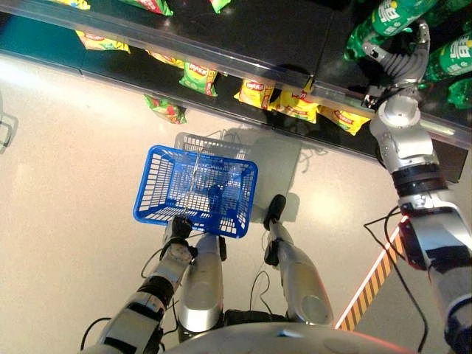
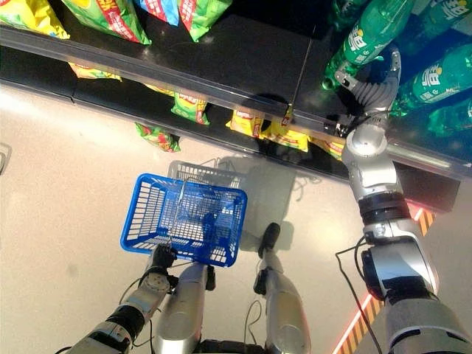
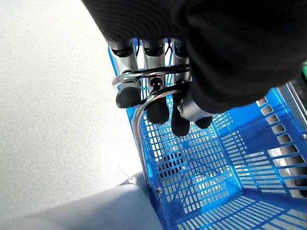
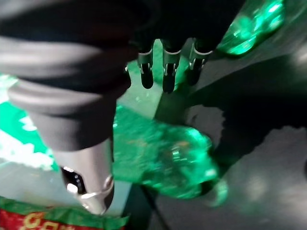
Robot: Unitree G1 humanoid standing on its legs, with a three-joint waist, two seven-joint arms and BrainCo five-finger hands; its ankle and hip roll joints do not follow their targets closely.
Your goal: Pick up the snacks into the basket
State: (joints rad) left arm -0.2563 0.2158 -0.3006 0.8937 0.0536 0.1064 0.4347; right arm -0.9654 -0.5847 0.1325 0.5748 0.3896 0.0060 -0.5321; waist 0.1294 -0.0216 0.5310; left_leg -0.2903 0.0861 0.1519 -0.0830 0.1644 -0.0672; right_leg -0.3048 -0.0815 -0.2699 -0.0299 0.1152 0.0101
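My left hand [image 1: 177,230] is shut on the metal handle [image 3: 144,103] of a blue plastic basket [image 1: 151,210], which hangs low in front of me; its floor is bare mesh. My right hand [image 1: 402,63] is raised to the dark shelf at the upper right, fingers spread and open among green bottles [image 1: 387,18]. One green bottle [image 4: 163,163] lies just past its fingertips, apart from them. Yellow snack bags [image 1: 254,92] sit along the lower shelf. A green snack bag [image 1: 166,108] lies on the floor by the shelf foot.
More snack bags [image 2: 110,18] stand on the upper shelf behind a clear rail [image 2: 221,81]. Orange and black striped tape [image 1: 372,287] runs across the floor at the lower right. Pale open floor lies to the left of the basket.
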